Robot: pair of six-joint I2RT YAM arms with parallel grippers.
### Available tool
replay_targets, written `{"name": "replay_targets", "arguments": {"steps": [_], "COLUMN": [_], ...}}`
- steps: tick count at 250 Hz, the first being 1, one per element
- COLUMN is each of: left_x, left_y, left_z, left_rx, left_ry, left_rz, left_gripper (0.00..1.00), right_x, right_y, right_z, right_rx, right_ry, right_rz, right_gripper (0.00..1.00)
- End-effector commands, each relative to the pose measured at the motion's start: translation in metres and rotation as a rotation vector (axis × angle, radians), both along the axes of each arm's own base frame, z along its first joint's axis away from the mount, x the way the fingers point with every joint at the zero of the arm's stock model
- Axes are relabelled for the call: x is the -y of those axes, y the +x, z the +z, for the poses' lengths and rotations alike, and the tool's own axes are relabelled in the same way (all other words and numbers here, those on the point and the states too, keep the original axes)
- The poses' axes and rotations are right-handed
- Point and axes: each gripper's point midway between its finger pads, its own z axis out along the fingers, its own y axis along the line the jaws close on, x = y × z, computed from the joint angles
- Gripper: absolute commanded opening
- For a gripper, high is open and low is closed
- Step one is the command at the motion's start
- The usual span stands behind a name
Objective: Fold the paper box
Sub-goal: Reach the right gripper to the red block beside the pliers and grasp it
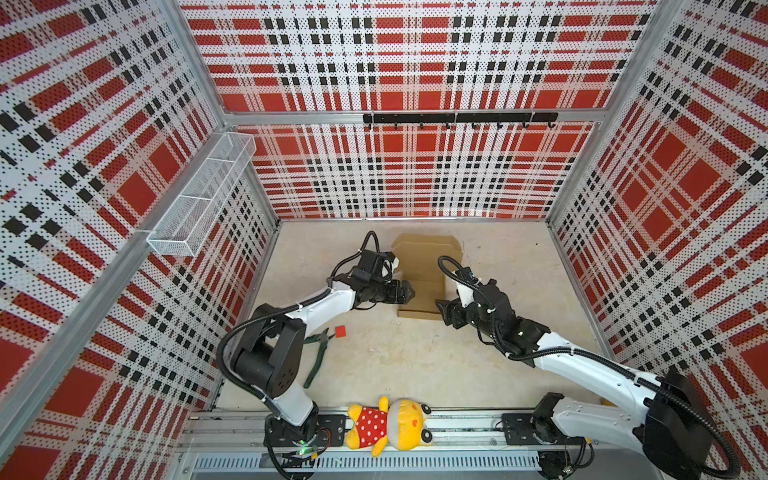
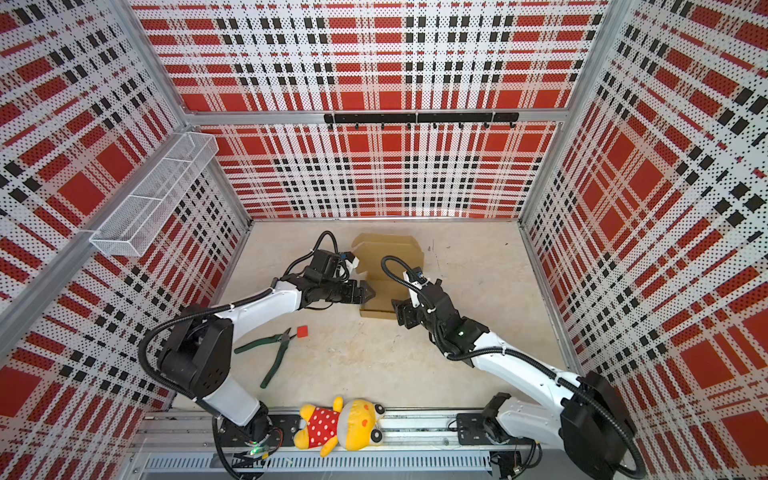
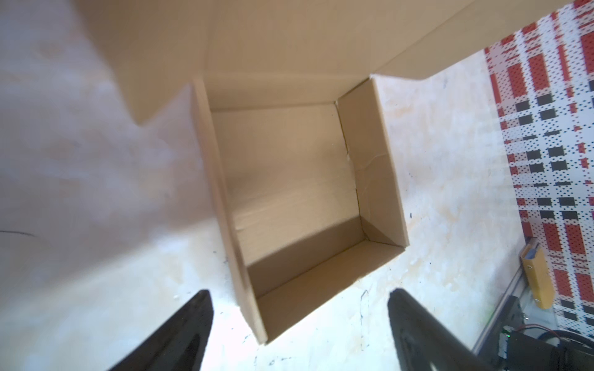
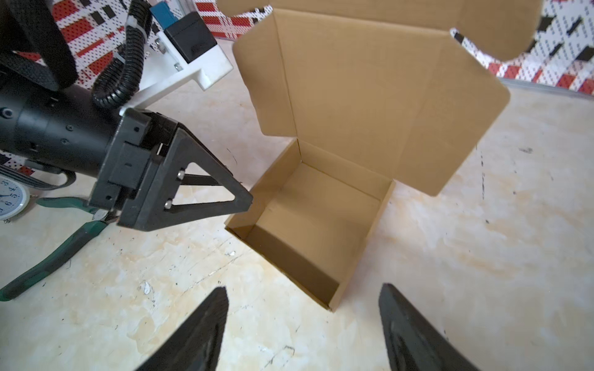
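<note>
Brown corrugated cardboard: the paper box (image 1: 420, 286), one item, half formed.

Location: centre of both top views, toward the back of the surface (image 1: 498, 357), between the two hands.

Condition: the tray (image 4: 318, 221) has four walls raised and opens upward. The lid panel (image 4: 363, 90) rises from the tray's far wall, unfolded, its side ears spread.

Orientation: the long axis runs from lower to upper frame in both top views, tray low and lid high. The lid's free edge is at the upper end.

Handling, as judged: light, so a push is likely to slide it. The panels are stiff, it hinges readily at the score lines, and a hard pinch would dent it. The faces are matt and should not be slippery.

Suggested hold: pinch the thin free edge of the lid or one ear. Steady a tray wall from outside with the other hand.

Left hand (image 3: 299, 321): released, fingers wide apart, holding nothing, its tip just beside the tray's left wall in the right wrist view.

Right hand (image 4: 302, 321): released, empty, near the tray's lower right corner in a top view (image 1: 442, 309).
</note>
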Motion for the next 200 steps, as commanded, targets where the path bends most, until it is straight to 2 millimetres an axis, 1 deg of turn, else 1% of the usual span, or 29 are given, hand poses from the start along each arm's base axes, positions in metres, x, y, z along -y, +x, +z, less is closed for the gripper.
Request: {"name": "replay_targets", "arguments": {"steps": [1, 21, 40, 48, 50, 56, 85, 105, 127, 155, 174, 200], "left_x": [-0.021, -0.039, -0.058, -0.062, -0.071, -0.079, -0.1, -0.116, -0.133, -0.153, -0.169, -0.19], "left_y": [0.018, 0.029, 0.04, 0.042, 0.046, 0.049, 0.054, 0.058, 0.061, 0.063, 0.065, 0.066], "left_z": [0.026, 0.036, 0.039, 0.04, 0.04, 0.042, 0.05, 0.05, 0.056, 0.061, 0.065, 0.073], "left_rx": [0.124, 0.167, 0.181, 0.188, 0.189, 0.195, 0.227, 0.244, 0.262, 0.287, 0.293, 0.301], "left_ry": [0.013, 0.044, 0.061, 0.071, 0.075, 0.08, 0.091, 0.097, 0.11, 0.128, 0.126, 0.105], "left_rz": [0.028, 0.055, 0.099, 0.109, 0.131, 0.149, 0.18, 0.208, 0.242, 0.276, 0.319, 0.376], "left_gripper": [0.91, 0.93, 0.94, 0.94, 0.94, 0.95, 0.97, 0.99, 1.0, 0.99, 0.99, 0.99], "right_x": [-0.024, -0.037, -0.052, -0.057, -0.058, -0.062, -0.092, -0.112, -0.137, -0.171, -0.189, -0.212], "right_y": [0.002, -0.001, -0.005, -0.005, -0.005, -0.006, -0.016, -0.024, -0.031, -0.046, -0.052, -0.056], "right_z": [0.018, 0.019, 0.016, 0.015, 0.014, 0.013, 0.01, 0.001, -0.009, -0.021, -0.032, -0.041], "right_rx": [0.123, 0.161, 0.197, 0.204, 0.206, 0.209, 0.262, 0.3, 0.293, 0.294, 0.279, 0.247], "right_ry": [0.006, -0.015, -0.04, -0.047, -0.048, -0.053, -0.081, -0.107, -0.114, -0.139, -0.137, -0.12], "right_rz": [0.108, 0.168, 0.235, 0.253, 0.257, 0.271, 0.404, 0.501, 0.597, 0.742, 0.817, 0.886], "right_gripper": [0.76, 0.76, 0.76, 0.76, 0.76, 0.76, 0.77, 0.78, 0.78, 0.79, 0.79, 0.78]}}
